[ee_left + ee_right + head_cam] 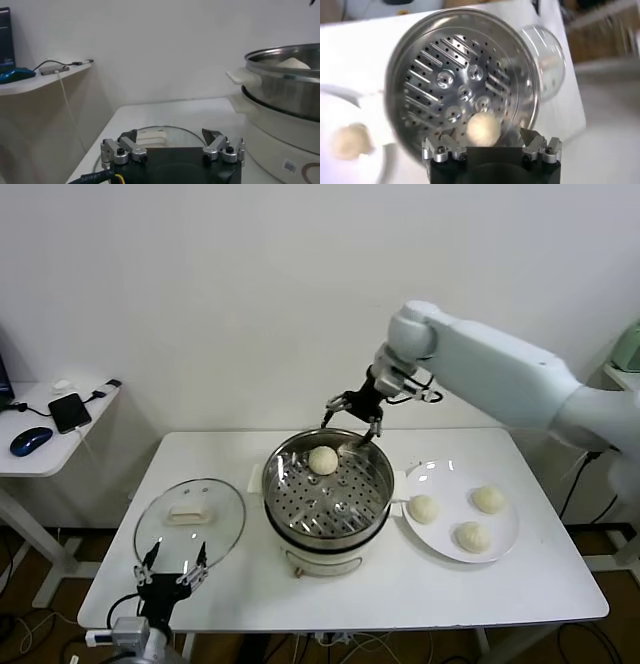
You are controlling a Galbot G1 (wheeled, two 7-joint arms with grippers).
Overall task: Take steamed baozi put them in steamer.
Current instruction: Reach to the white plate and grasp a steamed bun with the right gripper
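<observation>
On the far left a side table (40,446) carries a phone (68,412) and a blue mouse (30,440). At the near left corner of the white desk (500,584) the left tool (172,567) sits idle, its jaws spread wide and empty, just in front of the glass lid (190,519) lying flat on the desk.

In the middle stands the steamer (328,494), its perforated tray showing. One steamed baozi (323,460) lies on that tray toward the back rim. The right tool (356,417) hovers just above and behind that rim, a little to the right of the bun, fingers spread fully apart with nothing held between them. From its wrist view the bun (483,128) sits loose on the tray directly below the gap between the fingers, not touching them.

To the right of the steamer, nearly touching its base, is the white plate (440,476) with three more buns: one near the steamer (423,508), one at the back (488,499), one at the front (472,536).
</observation>
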